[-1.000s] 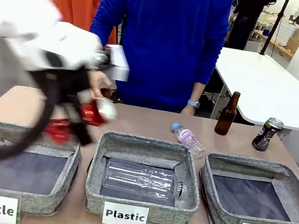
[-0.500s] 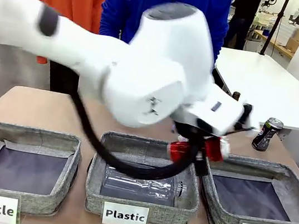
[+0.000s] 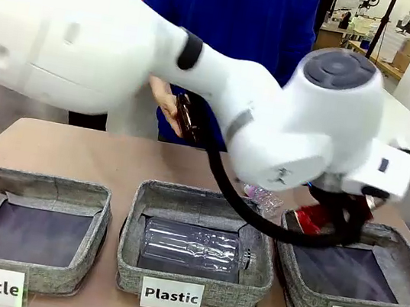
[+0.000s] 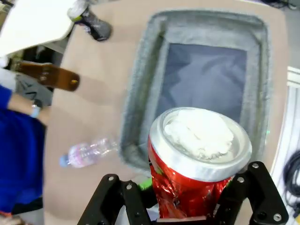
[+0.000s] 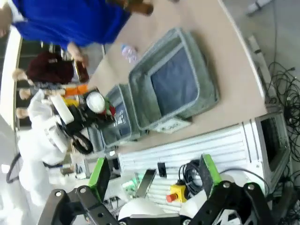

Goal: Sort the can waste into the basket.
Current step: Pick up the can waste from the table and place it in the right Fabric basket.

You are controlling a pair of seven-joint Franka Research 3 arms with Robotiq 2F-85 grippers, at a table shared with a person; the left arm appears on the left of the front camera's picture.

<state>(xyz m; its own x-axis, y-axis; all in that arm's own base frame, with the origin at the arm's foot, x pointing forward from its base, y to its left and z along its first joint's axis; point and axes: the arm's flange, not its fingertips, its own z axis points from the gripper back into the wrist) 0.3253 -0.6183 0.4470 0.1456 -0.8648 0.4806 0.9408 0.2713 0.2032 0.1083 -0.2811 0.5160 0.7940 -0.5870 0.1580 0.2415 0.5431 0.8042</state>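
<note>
**First can hangs over the Can basket; nothing dropped in yet**

The left gripper [image 4: 187,199] is clamped on the crushed red can [image 4: 197,159], one black finger on each side of its dented body and its silver end facing the wrist camera. In the front view the can is above the Can basket [image 3: 397,259], over the corner that lies toward the person and the middle basket rather than over its centre. It is clear of the basket and not touching the rim.

From the left wrist view, the basket's dark lining is bare, so no can has gone in so far. Judged from that, the task is under halfway: the first can has been carried across but not let go. It may want a short move further in over the lining before the fingers part.

The black can [image 4: 93,26] stands upright on the table [image 3: 52,146], outside the basket, just past its far corner. It is the second pick, not yet touched. A brown bottle [image 4: 47,75] is in the person's hand and a small plastic bottle [image 4: 86,153] lies on the table outside the basket, on its far side; they are not can waste.

The right gripper [image 5: 153,173] is well away from the basket, off the table's edge. Its green-padded fingers are spread apart with nothing between them.
</note>
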